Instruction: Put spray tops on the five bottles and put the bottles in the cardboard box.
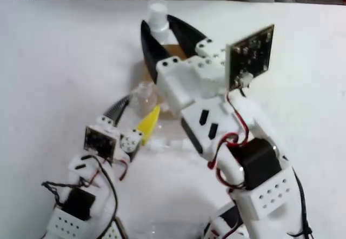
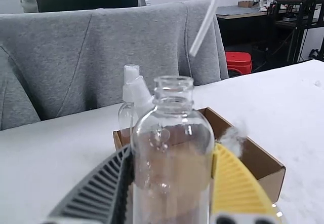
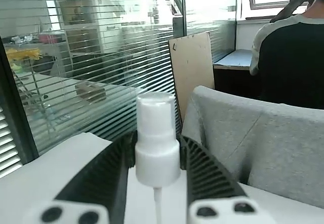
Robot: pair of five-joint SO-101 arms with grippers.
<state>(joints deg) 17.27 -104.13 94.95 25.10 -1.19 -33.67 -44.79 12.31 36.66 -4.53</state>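
White table (image 1: 54, 60), open cardboard box (image 2: 255, 160) resting on it, toward the far edge, about mid-width

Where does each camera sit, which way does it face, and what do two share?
High view: fixed above the table, looking down; both arms show, left tool holding the clear bottle, right tool the spray top.
Left wrist view: on the left arm, looking past its grey and yellow fingers and the bottle to the cardboard box.
Right wrist view: on the right arm, looking past its black fingers and the spray top toward blinds.
Shared: high and left wrist views both show bottle and box.
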